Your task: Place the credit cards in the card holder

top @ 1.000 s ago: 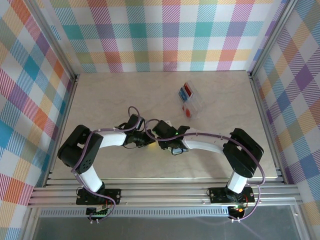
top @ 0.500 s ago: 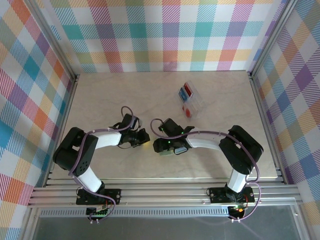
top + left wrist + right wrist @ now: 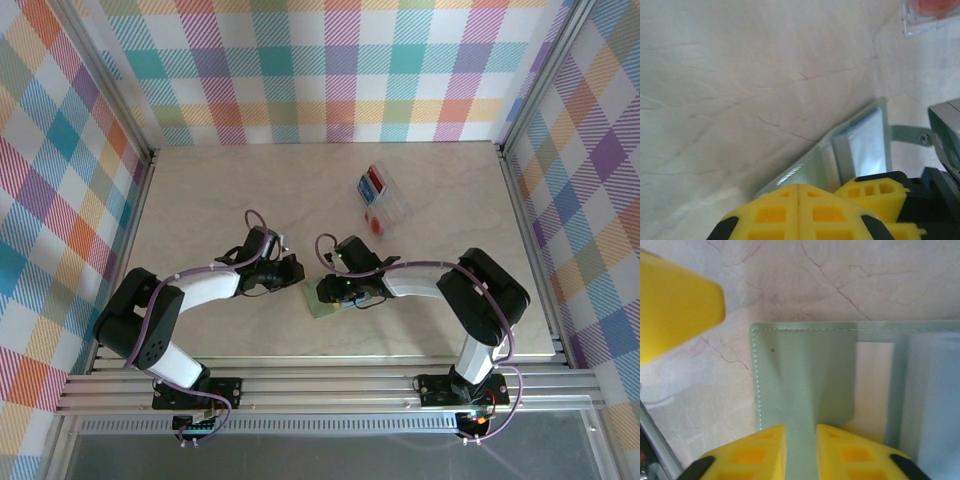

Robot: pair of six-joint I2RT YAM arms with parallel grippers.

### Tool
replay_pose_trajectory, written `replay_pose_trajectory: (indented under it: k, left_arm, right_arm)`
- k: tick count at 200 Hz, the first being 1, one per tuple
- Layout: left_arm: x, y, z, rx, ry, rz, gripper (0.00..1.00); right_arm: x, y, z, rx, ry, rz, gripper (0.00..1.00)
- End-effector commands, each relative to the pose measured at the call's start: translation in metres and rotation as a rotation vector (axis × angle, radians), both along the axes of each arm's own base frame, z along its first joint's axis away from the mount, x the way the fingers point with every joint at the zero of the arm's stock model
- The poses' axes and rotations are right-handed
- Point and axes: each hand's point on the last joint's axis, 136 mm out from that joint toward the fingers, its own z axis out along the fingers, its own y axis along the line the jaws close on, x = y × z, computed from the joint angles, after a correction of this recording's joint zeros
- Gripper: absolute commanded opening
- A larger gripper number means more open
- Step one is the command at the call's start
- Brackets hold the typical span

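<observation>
The sage-green card holder (image 3: 318,305) lies opened on the table just in front of centre. My right gripper (image 3: 333,292) is down on it. In the right wrist view the right gripper (image 3: 800,429) is closing on a green flap of the card holder (image 3: 805,370). My left gripper (image 3: 293,272) sits just left of the holder, shut with nothing in it. In the left wrist view the left gripper (image 3: 799,191) has its fingers pressed together beside the card holder (image 3: 860,142). The credit cards, one red (image 3: 374,181) and one pale with an orange-red mark (image 3: 375,223), sit in the clear rack.
The clear plastic rack (image 3: 392,205) stands at the back right of centre, and its corner (image 3: 932,15) reaches into the left wrist view. A left finger (image 3: 675,305) is close to the holder's corner. Aluminium rails border the table on both sides and along the front.
The right gripper closed a little further on the card holder, which now lies spread on the table nearer the front. The left gripper drew back slightly to the left.
</observation>
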Motion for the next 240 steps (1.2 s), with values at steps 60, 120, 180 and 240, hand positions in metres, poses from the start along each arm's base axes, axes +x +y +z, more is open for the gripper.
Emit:
replay_pose_trajectory:
  k: [60, 120, 180, 240]
  left_arm:
    - [-0.012, -0.028, -0.018, 0.015, 0.058, -0.116, 0.00]
    - [-0.016, -0.014, -0.048, 0.150, 0.132, -0.125, 0.00]
    - [-0.014, -0.001, -0.061, 0.253, 0.134, -0.126, 0.00]
    - [-0.013, 0.003, -0.066, 0.282, 0.133, -0.130, 0.00]
  right_arm:
    - [0.024, 0.001, -0.001, 0.048, 0.013, -0.126, 0.13]
    - [0.038, -0.005, 0.013, 0.025, -0.054, -0.160, 0.18]
    - [0.054, -0.045, 0.033, -0.232, -0.202, -0.176, 0.42]
    - [0.065, -0.076, 0.013, -0.451, -0.245, -0.181, 0.33]
